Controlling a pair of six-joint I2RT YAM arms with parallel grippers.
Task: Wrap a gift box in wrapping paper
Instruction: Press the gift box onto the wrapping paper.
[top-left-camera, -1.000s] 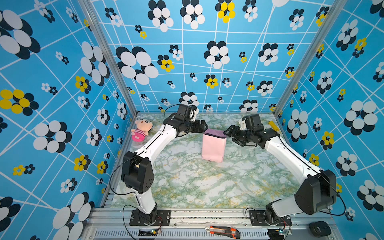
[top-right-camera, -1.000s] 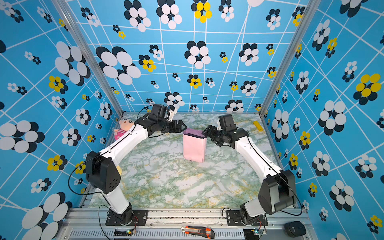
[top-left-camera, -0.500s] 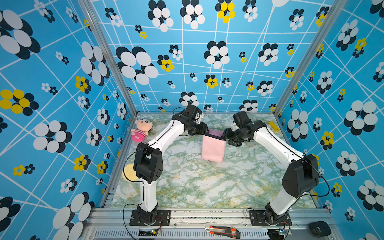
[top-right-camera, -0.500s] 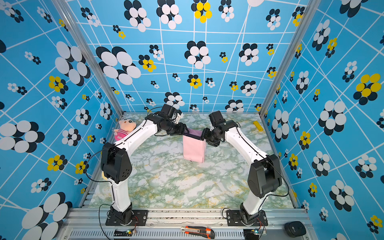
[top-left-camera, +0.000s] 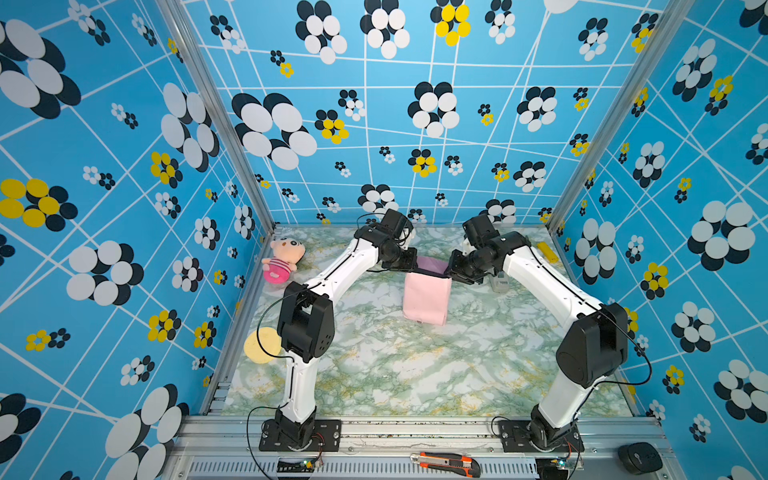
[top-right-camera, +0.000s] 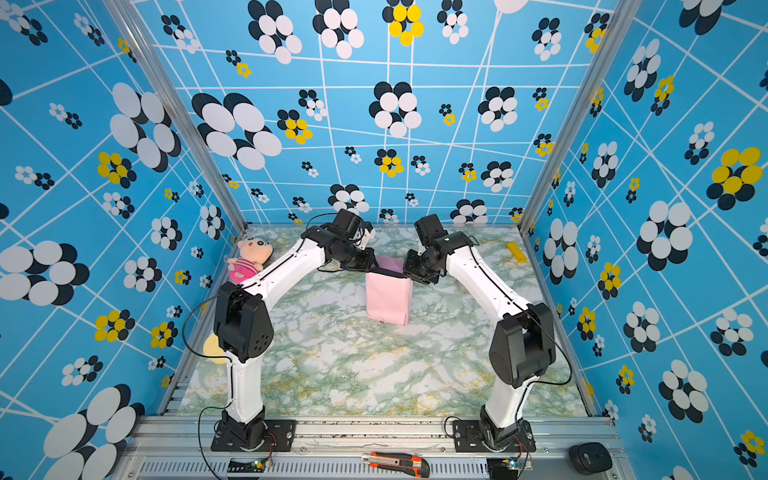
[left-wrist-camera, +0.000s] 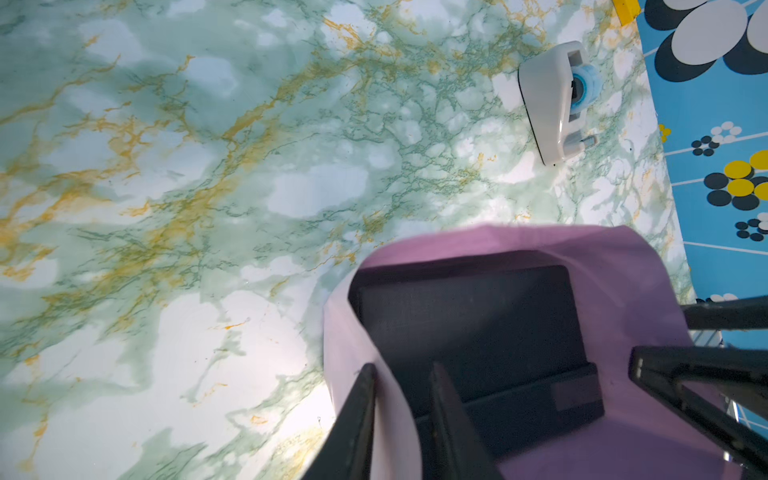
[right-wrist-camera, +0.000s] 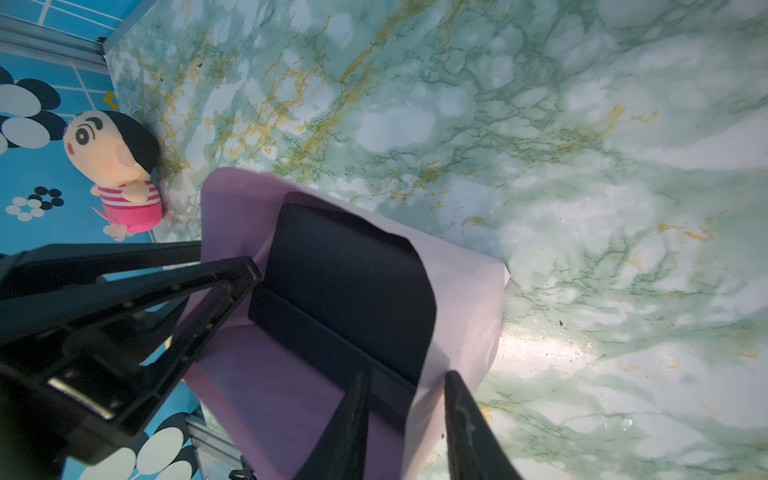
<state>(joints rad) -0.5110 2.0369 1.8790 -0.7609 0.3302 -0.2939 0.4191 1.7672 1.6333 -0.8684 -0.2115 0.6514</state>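
While both arms are closing in from where they were standing clear a second ago, I am watching the left hand (left-wrist-camera: 399, 374) and right hand (right-wrist-camera: 407, 376) drawing their fingers in at the top of the wrapping paper (top-left-camera: 426, 297). Each is straddling the sheet's upper edge, fingers narrowed but apart, not yet pinching. The paper is standing as a sleeve, pink face outward, toward the back of the bench (top-left-camera: 415, 374), with the gift box (left-wrist-camera: 465, 324) sitting inside. I am reading this as the grip for folding the open top over.
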